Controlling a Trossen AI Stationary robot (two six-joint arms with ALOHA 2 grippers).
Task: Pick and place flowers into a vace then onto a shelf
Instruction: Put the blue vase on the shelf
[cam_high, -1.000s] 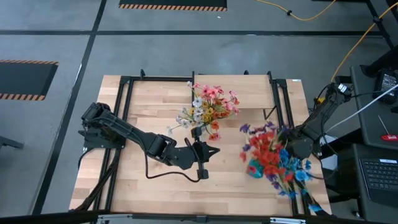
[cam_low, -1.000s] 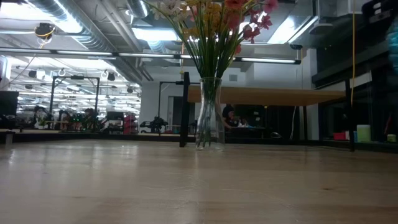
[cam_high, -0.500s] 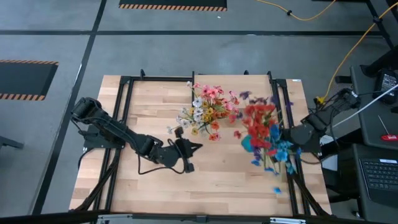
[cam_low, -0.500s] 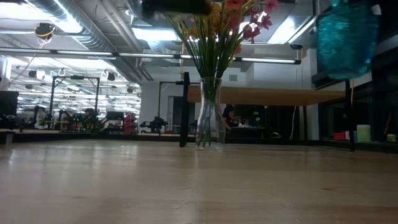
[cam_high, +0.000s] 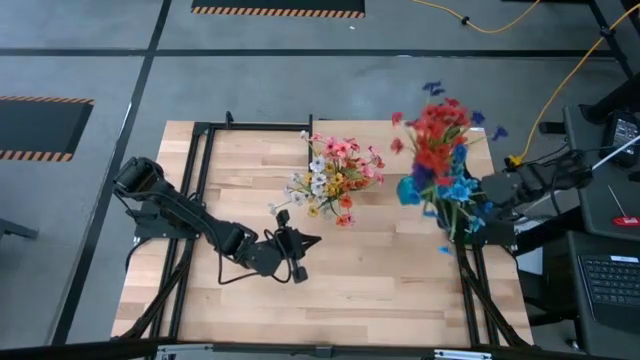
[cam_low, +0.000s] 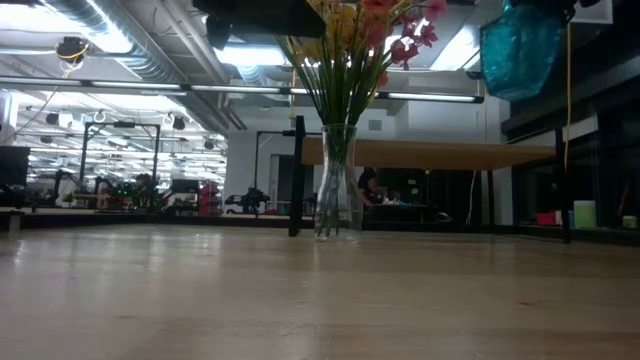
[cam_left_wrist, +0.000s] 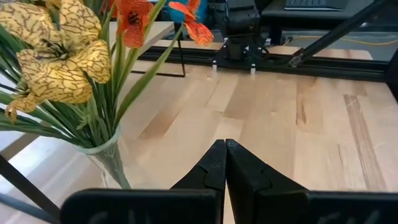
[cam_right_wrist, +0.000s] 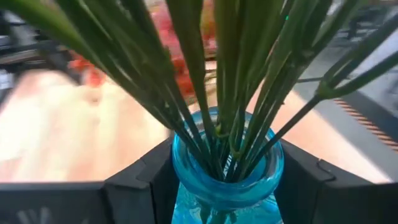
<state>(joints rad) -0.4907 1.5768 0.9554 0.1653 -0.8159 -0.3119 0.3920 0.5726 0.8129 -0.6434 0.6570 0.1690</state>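
Pale butcher-block tabletop (cam_high: 390, 260) in a big workshop, grey floor all round, lit racks way off behind in the low view. The shelf (cam_low: 440, 153) runs along the far edge on thin black posts.

Right gripper (cam_right_wrist: 227, 177) is clamped on a blue vase (cam_right_wrist: 227, 186), one finger on each side of the glass neck. It's up in the air over the right part of the table. The vase is about upright, its long axis standing up off the table, and its flowers (cam_high: 440, 135), red and blue ones, fan out above the mouth with the green stems packed inside.

Left gripper (cam_left_wrist: 224, 163) has its fingers pressed together, holding nothing, hanging over the middle of the table just beside a clear vase (cam_low: 337, 182). That one stands upright near the far edge, with yellow, orange and pink blooms (cam_high: 335, 172).
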